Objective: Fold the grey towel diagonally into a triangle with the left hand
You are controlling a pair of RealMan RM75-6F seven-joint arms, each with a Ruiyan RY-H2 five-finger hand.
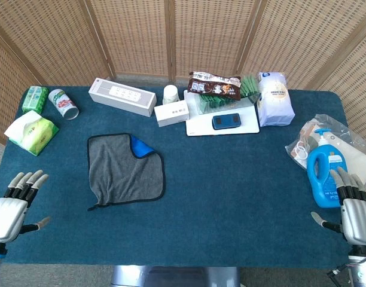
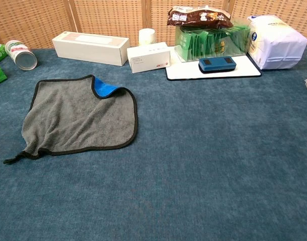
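Left hand: left hand (image 1: 12, 206) waits at the near left table edge, fingers spread apart, holding nothing, well apart from the towel.
Right hand: right hand (image 1: 352, 206) sits at the near right edge, fingers loosely apart and empty, just beside the blue bottle (image 1: 324, 173); probably parked, since the task names the other hand.
Towel: grey towel (image 1: 122, 172) lies flat on the blue tablecloth (image 1: 231, 197), left of centre, its far right corner turned over, showing a blue underside (image 1: 141, 147).
Fold: not yet a triangle, judging by its squarish outline.
Clutter: white box (image 1: 122, 96) and other goods line the far edge, clear of the working space.
Hidden: chest view shows neither hand; both wrists are cut off.
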